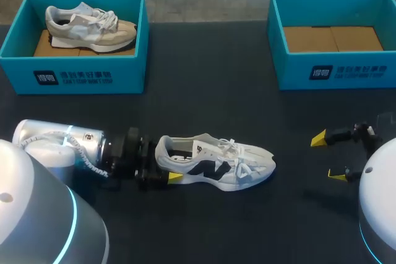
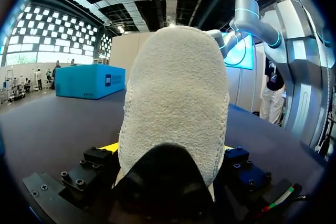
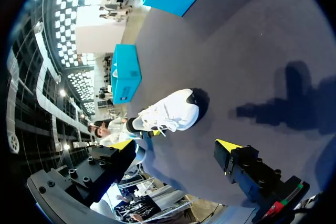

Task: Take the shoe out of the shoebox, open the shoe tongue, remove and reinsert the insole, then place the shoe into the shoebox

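Light and soft-uppered, the white mesh sneaker with a black side logo (image 1: 216, 166) stands on the dark counter (image 1: 210, 109), probably best held at its firmer heel, where the left end effector (image 1: 168, 165) clamps it; the right end effector (image 1: 328, 157) gapes empty.

Silver-white arms (image 1: 62, 143), cyan light rings (image 1: 73, 205), black right claw (image 1: 328, 157), yellow fingertips (image 1: 318, 138)

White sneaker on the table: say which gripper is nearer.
Left. The left gripper grips the white sneaker at its heel; the right gripper hangs open, apart, beyond its toe.
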